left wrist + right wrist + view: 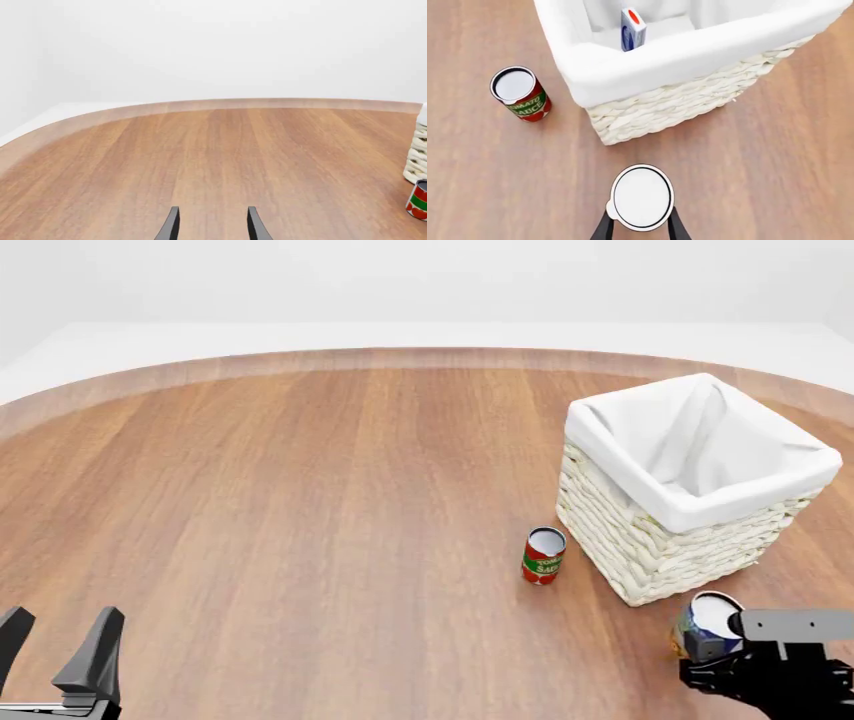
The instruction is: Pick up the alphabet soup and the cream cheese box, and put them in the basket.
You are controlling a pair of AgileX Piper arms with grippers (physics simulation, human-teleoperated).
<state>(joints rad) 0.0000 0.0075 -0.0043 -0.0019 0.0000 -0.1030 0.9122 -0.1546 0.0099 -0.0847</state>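
While the right gripper (639,227) has its jaws closed on the soup can (641,197), holding it upright near the counter's (294,490) front edge just before the basket (641,540), the left gripper (56,645) hovers at the near left with jaws spread and nothing between them. Farther on, a tomato can (542,555) stands just beside the basket. Inside it, the cream cheese box (632,28) leans on edge.

basket (667,540) and tomato can (542,556) crowd the right side.
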